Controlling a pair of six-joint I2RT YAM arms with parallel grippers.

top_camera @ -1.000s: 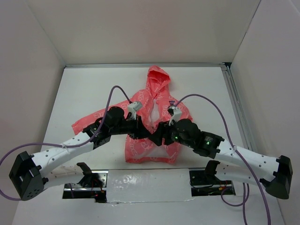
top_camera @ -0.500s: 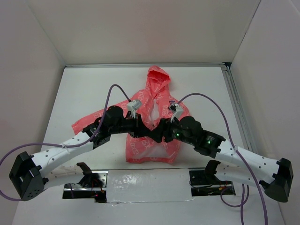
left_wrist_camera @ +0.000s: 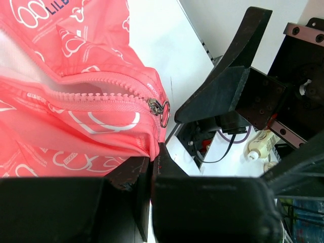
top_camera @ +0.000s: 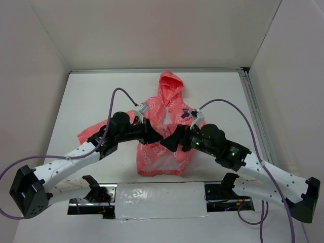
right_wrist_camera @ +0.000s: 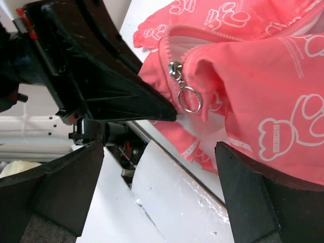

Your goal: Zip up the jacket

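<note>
Over the last second the right gripper [right_wrist_camera: 158, 152] has spread its jaws and risen a little, so the dark chest emblem [top_camera: 185, 113] now shows. The jacket [top_camera: 167, 104] lies flat mid-table, hood toward the far wall, front open above the zipper slider [right_wrist_camera: 175, 68], which sits low near the hem. Its ring pull [right_wrist_camera: 189, 98] hangs free between the wide right jaws, touched by neither. The left gripper [left_wrist_camera: 151, 164] is pinched narrow on the hem just below the slider.

We judge the pull small and loose: closing could miss it or catch thin fabric instead. If the left pinch slips, the track may bunch rather than let the slider run, and the white lining could snag in the teeth. The two grippers stand very close, so a bump is likely.

The table [top_camera: 101, 96] is bare beyond the hood and outside both sleeves; the purple cables [top_camera: 117, 98] arch over the sleeves.
</note>
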